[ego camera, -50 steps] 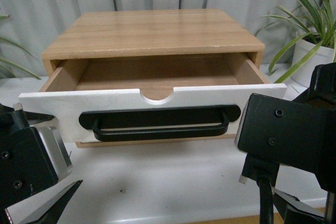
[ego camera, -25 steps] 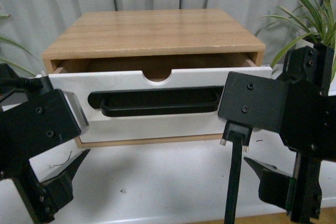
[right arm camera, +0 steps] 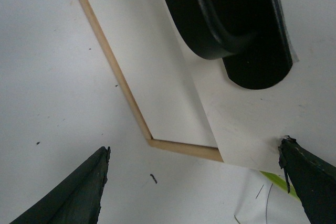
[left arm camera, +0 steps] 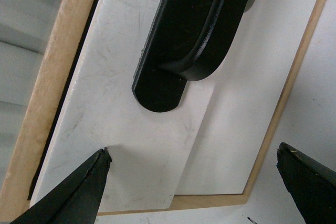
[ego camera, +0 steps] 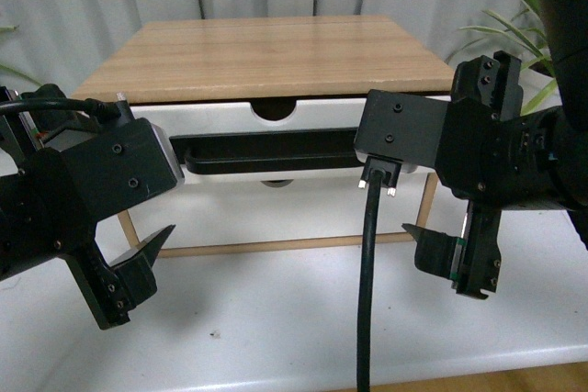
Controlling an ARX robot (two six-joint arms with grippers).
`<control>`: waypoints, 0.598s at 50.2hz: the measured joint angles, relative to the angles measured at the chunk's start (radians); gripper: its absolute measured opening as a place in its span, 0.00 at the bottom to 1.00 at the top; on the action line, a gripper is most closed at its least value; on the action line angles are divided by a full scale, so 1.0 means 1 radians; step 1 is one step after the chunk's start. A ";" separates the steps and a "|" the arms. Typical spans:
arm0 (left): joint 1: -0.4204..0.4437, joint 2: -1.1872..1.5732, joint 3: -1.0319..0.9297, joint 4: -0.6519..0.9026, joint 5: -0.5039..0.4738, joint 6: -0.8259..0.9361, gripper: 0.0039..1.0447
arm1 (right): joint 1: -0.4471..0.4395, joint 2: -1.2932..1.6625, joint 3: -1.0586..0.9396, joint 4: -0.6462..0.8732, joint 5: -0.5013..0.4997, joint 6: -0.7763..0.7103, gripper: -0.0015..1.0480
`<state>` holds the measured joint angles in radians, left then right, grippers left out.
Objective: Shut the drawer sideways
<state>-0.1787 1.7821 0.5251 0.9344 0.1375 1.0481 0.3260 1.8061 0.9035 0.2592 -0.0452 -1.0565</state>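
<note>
Roughly level with the drawer front, the left gripper (left arm camera: 192, 150) stood at the left end of the panel, jaws spread wide, nothing between them. One finger sat high and one low. In the left wrist view its upper fingertip lay at the white face; whether it touched could not be told.

- The drawer (ego camera: 312, 121) sat in the top slot of the wooden cabinet (ego camera: 266, 52), pushed in or very nearly so. A thin dark gap showed along one side in the left wrist view, so flushness was uncertain.
- Its long axis ran left to right across the front view. The white face pointed at the robot and travel ran straight back into the cabinet.
- The black bar handle (ego camera: 266, 151) lay along that same axis, with the semicircular notch (ego camera: 274, 109) centred above it.
- A plain white front (ego camera: 276, 213), wood-edged, sat below.

Judged to handle as a stiff, fairly light wooden box with a smooth painted face that fingers could skid on. The best contact was likely flat on the panel at both ends outside the handle, pressed evenly so that it would not rack.

The right gripper (right arm camera: 194, 145) stood at the right end, jaws likewise parted and empty. Its cable (ego camera: 367, 273) hung down over the white table (ego camera: 276, 328).
</note>
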 joint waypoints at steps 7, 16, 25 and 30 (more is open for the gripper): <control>0.004 0.016 0.030 -0.003 -0.003 0.005 0.94 | -0.001 0.045 0.052 -0.008 -0.002 -0.004 0.94; 0.006 0.048 0.056 -0.019 -0.004 0.007 0.94 | -0.006 0.073 0.080 -0.023 -0.011 -0.011 0.94; 0.003 0.069 0.069 -0.038 -0.006 0.008 0.94 | -0.006 0.086 0.090 -0.025 -0.011 -0.013 0.94; -0.002 0.069 0.075 -0.042 -0.006 0.008 0.94 | -0.006 0.089 0.090 -0.025 -0.011 -0.018 0.93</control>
<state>-0.1806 1.8515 0.5999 0.8925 0.1318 1.0557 0.3202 1.8954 0.9936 0.2344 -0.0559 -1.0748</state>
